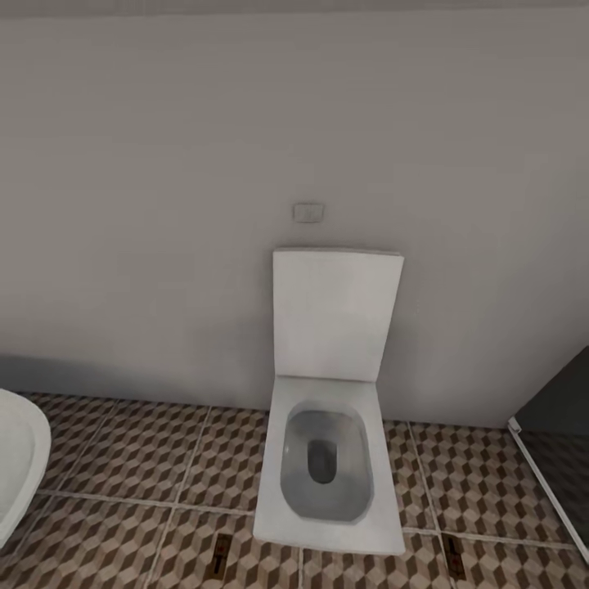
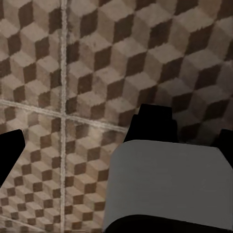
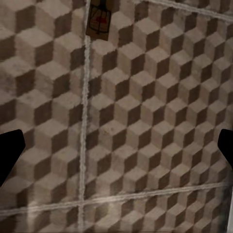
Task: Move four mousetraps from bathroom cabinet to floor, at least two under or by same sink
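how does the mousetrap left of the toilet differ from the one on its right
In the head view, the small brown wooden mousetrap left of the white toilet lies at, fully inside one cube-patterned floor tile; the brown mousetrap on the right lies beside a grout line. The left one sits nearer the toilet base, the right one farther off. Both lie flat, lengthwise toward the wall.

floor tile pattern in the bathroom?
The bathroom floor has a brown, beige and white 3-D cube print with pale grout lines; clearest in the right wrist view.

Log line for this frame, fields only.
scene: white square toilet, lid up | floor: two small brown wooden mousetraps on cube-patterned tiles | grippers: both open
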You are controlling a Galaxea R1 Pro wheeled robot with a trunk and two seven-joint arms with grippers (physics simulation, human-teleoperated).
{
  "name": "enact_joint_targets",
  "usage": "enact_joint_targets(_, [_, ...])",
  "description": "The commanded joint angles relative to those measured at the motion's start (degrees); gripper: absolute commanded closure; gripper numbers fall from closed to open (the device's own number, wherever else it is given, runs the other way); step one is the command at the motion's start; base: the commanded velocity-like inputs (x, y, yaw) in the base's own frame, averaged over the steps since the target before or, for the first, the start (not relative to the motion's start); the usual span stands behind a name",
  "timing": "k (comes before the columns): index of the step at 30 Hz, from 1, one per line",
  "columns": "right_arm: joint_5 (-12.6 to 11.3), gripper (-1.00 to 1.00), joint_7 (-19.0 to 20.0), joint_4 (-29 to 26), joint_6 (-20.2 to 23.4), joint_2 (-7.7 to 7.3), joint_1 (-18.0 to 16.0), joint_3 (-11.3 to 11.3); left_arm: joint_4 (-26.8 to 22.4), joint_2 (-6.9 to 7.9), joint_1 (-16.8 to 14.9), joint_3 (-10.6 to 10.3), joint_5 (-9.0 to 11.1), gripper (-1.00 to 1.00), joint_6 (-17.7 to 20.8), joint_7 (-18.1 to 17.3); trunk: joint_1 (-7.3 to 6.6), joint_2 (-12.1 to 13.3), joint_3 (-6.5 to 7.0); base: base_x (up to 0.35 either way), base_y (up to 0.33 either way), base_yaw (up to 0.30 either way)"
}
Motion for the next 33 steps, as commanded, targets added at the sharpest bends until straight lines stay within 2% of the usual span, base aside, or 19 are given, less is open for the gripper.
enact_joint_targets(1, [-0.3, -1.0, -0.2, 0.0, -0.1, 0.21, 0.1, 0.4, -0.2, 0.08, 0.1, -0.2, 0.0, -1.0, 0.2, 0.4, -0.23, 0.4, 0.14, 0.0, 0.0, 0.0])
enact_joint_targets(3, [-0.3, -1.0, -0.2, -0.1, -0.1, 1.1, 0.4, 0.4, -0.2, 0.13, 0.4, -0.2, 0.0, -1.0, 0.2, 0.4, -0.67, 1.2, 0.5, 0.0, 0.0, 0.0])
enact_joint_targets(4, [-0.3, -1.0, -0.2, -0.2, -0.2, 2.85, 0.6, 0.5, -0.2, 0.31, 0.9, -0.3, 0.0, -1.0, 0.2, 0.4, -0.89, 1.6, 0.68, 0.0, 0.0, 0.0])
enact_joint_targets(7, [-0.3, -1.0, -0.2, -0.2, -0.2, 4.27, 0.7, 0.4, -0.1, 0.46, 1.1, -0.2, 0.0, -1.0, 0.2, 0.4, -1.55, 2.8, 1.22, 0.0, 0.0, 0.0])
enact_joint_targets(8, [-0.3, -1.0, -0.2, -0.2, -0.2, 5.18, 0.7, 0.4, -0.1, 0.55, 1.2, -0.3, 0.0, -1.0, 0.2, 0.4, -1.77, 3.2, 1.4, 0.0, 0.0, 0.0])
enact_joint_targets(14, [-0.4, -1.0, -0.2, -0.2, -0.2, 7.72, 0.7, 0.4, 0.0, 0.74, 2.2, -0.3, -0.1, -1.0, 0.1, 0.4, -3.09, 5.6, 2.48, 0.0, 0.0, 0.0])
enact_joint_targets(21, [-0.2, -1.0, -0.2, 0.0, -0.2, 7.8, 0.7, 0.4, -0.1, 0.62, 3.6, -0.3, -0.2, -1.0, 0.1, 0.3, -4.63, 8.4, 3.74, 0.0, 0.0, 0.0])
enact_joint_targets(33, [-0.2, -1.0, -0.2, 0.0, -0.2, 7.89, 0.7, 0.4, -0.2, 0.5, 3.9, -0.3, -0.2, -1.0, 0.1, 0.2, -7.26, 13.2, 5.89, 0.0, 0.0, 0.0])
